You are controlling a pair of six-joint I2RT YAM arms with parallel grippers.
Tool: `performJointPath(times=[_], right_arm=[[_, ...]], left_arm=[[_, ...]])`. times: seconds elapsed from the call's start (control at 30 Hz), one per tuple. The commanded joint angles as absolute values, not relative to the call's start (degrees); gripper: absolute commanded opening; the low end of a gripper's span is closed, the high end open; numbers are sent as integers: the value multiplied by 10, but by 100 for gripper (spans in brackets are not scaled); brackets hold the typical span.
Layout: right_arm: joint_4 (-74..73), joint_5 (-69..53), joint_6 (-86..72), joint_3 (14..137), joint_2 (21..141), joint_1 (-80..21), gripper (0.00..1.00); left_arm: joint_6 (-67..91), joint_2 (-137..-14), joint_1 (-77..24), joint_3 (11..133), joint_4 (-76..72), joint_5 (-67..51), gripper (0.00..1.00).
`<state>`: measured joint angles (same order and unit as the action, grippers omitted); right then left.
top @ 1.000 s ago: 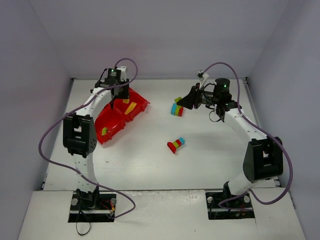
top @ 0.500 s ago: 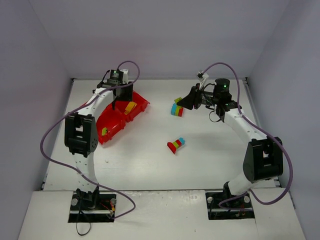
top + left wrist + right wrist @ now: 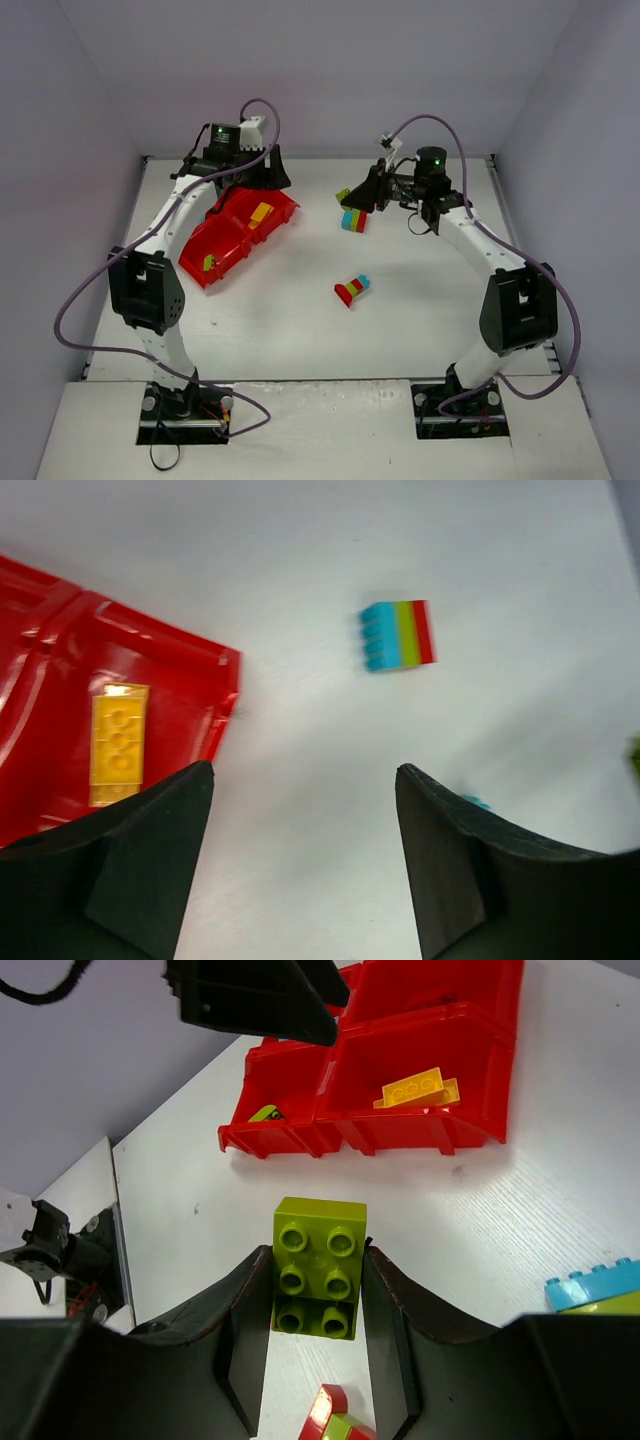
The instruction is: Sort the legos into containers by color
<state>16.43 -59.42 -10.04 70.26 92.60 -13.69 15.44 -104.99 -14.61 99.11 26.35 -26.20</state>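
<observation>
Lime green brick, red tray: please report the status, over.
Right end effector shut on lime green brick. Left end effector open, empty, beside red tray. Tray holds yellow brick, one lime piece. Left end effector may crowd approach.

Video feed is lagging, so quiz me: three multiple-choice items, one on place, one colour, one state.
1. Where lies the yellow brick? A) in a tray compartment B) on the table C) atop a stack
2. Colour of the held brick in the right hand? A) red B) lime green C) teal
3. The left hand is: A) shut on a brick B) shut, empty C) open, empty
1A: red walls surround it. 2B: lime studs show between its fingers. 3C: fingers apart, nothing between.
</observation>
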Motion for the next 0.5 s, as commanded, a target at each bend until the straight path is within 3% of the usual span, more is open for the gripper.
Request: performJointPath(times=[0.0, 0.1, 0.47], right_arm=[[200, -611, -76, 746, 932, -154, 3], [199, -595, -54, 758, 937, -168, 3], [120, -546, 51, 804, 961, -214, 3]], left_arm=[[215, -1005, -153, 1020, 234, -344, 68], [266, -995, -153, 1032, 234, -384, 72], [353, -962, -171, 1016, 243, -475, 72]])
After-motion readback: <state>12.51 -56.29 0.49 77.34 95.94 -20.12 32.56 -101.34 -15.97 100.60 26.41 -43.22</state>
